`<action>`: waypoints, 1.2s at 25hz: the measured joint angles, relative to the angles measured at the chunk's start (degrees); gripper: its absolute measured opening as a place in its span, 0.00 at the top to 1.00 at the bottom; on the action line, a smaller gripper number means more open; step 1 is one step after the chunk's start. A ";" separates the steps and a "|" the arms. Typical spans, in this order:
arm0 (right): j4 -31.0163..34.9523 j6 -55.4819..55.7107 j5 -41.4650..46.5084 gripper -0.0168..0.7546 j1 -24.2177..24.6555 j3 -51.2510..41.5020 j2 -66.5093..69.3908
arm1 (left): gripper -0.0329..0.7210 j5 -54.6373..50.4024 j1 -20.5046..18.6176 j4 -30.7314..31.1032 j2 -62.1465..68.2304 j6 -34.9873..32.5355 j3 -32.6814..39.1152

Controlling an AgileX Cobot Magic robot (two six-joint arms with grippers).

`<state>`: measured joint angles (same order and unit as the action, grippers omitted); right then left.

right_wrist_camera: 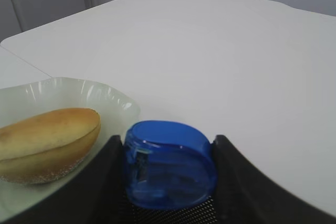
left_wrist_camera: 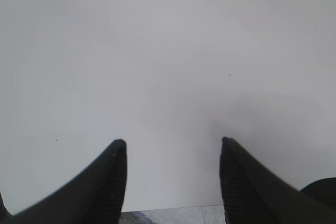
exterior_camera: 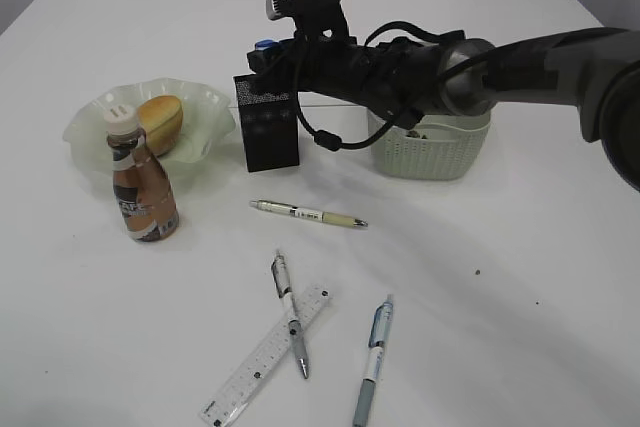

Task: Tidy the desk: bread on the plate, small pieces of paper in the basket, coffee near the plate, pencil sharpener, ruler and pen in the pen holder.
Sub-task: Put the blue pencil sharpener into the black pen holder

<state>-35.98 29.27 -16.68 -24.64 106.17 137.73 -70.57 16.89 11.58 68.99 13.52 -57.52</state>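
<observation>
Exterior view: the right gripper (exterior_camera: pixel 262 50) hung at upper centre, over the black mesh pen holder (exterior_camera: pixel 268 123), ready for a drop. Left wrist view: left gripper (left_wrist_camera: pixel 173 148) spread, empty. Right wrist view, bottom centre: jaws pinched the blue plastic pencil sharpener (right_wrist_camera: pixel 169 164)

desk (exterior_camera: pixel 520 277): plain white, matt, smooth
plate (exterior_camera: pixel 205 112): translucent green glass, glossy
pencil sharpener (right_wrist_camera: pixel 169 163): see-through blue plastic, shiny
pen holder (exterior_camera: pixel 268 132): black perforated mesh
basket (exterior_camera: pixel 430 157): pale woven-look plastic
bread (right_wrist_camera: pixel 47 142): golden, matt crust
</observation>
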 joint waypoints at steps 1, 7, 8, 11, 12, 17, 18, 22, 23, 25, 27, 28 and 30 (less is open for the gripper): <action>0.00 0.00 0.00 0.52 0.00 0.00 0.00 | 0.41 0.00 0.00 0.00 0.00 0.00 0.00; 0.00 1.06 0.00 0.50 0.00 0.00 0.00 | 0.41 0.00 0.00 0.00 0.00 0.00 0.00; 0.00 1.34 0.00 0.50 0.00 0.00 0.00 | 0.41 0.00 0.00 0.00 0.00 0.00 0.00; -1.03 3.86 0.00 0.50 0.00 0.00 0.00 | 0.41 0.00 0.00 0.00 0.00 0.00 0.00; -1.98 5.14 0.00 0.50 0.00 0.00 0.00 | 0.41 0.00 0.00 0.00 0.00 0.00 0.00; -5.14 8.78 0.00 0.49 0.00 0.00 0.00 | 0.41 0.00 0.00 0.00 0.00 0.00 0.00; -5.26 8.88 0.00 0.49 0.00 0.00 0.00 | 0.41 0.00 0.00 0.00 0.00 0.00 0.00; -5.49 9.02 0.00 0.49 0.00 0.00 0.00 | 0.41 0.00 0.00 0.00 0.00 0.00 0.00; -5.49 9.02 0.00 0.49 0.00 0.00 0.00 | 0.41 0.00 0.00 0.00 0.00 0.00 0.00; -5.49 9.15 0.00 0.49 0.00 0.00 0.00 | 0.41 0.00 0.00 0.00 0.00 0.00 0.00; -5.57 9.15 0.00 0.49 0.00 0.00 0.00 | 0.41 0.00 0.00 0.00 0.00 0.00 0.00; -5.57 9.15 0.00 0.49 0.00 0.00 0.00 | 0.42 0.00 0.00 0.00 0.00 0.00 0.00; -5.57 9.26 0.00 0.49 0.00 0.00 0.00 | 0.42 0.00 0.00 0.00 0.00 0.00 0.00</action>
<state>-41.55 38.54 -16.68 -24.64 106.17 137.73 -70.57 16.89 11.58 68.99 13.52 -57.52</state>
